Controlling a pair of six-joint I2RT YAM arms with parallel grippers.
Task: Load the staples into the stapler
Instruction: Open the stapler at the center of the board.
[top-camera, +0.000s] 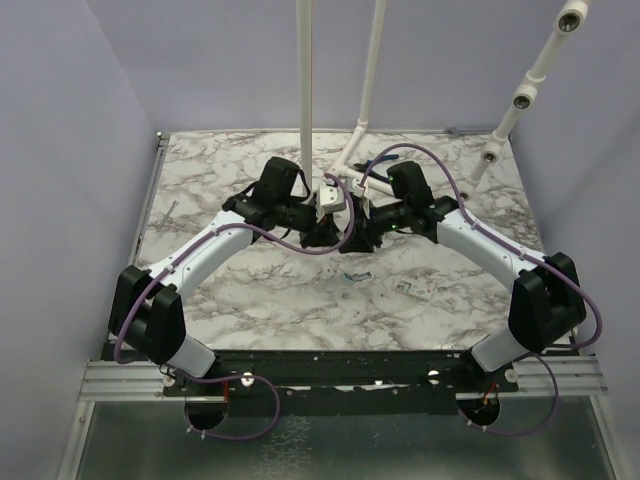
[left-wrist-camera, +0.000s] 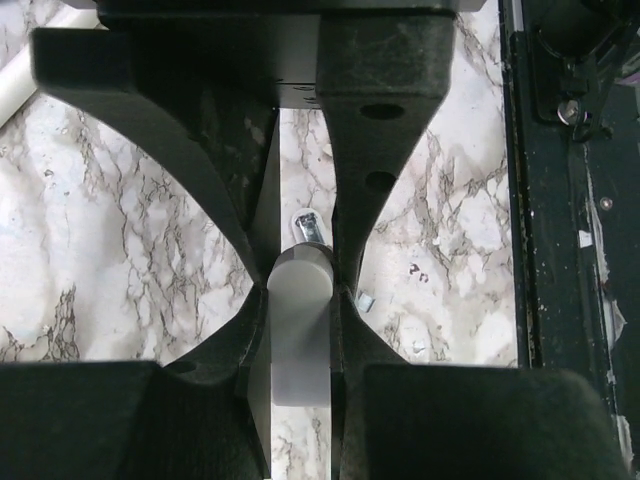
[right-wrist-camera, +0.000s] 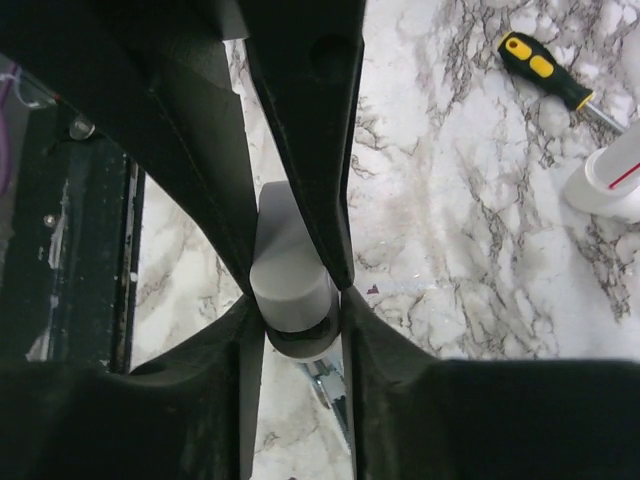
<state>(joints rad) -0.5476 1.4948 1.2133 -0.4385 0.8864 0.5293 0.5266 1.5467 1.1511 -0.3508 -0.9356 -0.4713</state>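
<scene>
The pale stapler (top-camera: 333, 196) is held above the middle of the marble table between both grippers. My left gripper (top-camera: 322, 214) is shut on it. In the left wrist view (left-wrist-camera: 300, 300) the fingers pinch the stapler's pale, round-ended body (left-wrist-camera: 300, 340), and a silvery metal part (left-wrist-camera: 308, 226) lies on the table beyond it. My right gripper (top-camera: 358, 212) is closing on it. In the right wrist view (right-wrist-camera: 295, 295) the jaws are closing on the stapler's rounded pale end (right-wrist-camera: 288, 262), with a metal strip (right-wrist-camera: 335, 385) below. A small silvery staple piece (left-wrist-camera: 366, 300) lies on the table.
A yellow-and-black screwdriver (right-wrist-camera: 545, 70) and a white tube (right-wrist-camera: 612, 182) lie on the marble. White poles (top-camera: 305, 100) rise at the back. Small bits (top-camera: 415, 288) and a bluish scrap (top-camera: 350, 278) lie toward the front. The black base rail (left-wrist-camera: 570, 250) runs along the table's near edge.
</scene>
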